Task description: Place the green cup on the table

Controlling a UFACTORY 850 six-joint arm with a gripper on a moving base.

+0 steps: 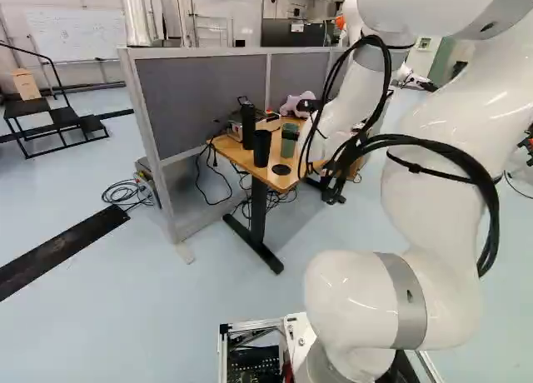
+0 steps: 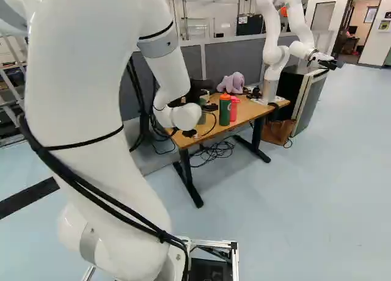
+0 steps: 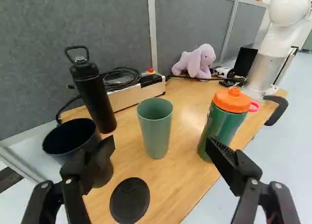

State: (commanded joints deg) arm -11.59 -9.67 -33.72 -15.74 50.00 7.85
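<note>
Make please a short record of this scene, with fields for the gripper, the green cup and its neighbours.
gripper: open, holding nothing
green cup: upright on the table, ahead of the gripper
neighbours: black cup on one side, green bottle with orange lid on the other
flat item: black disc on the table
finger touching black cup: cannot tell

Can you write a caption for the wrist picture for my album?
An open robot hand faces a green cup standing between a dark cup and an orange-topped bottle.
</note>
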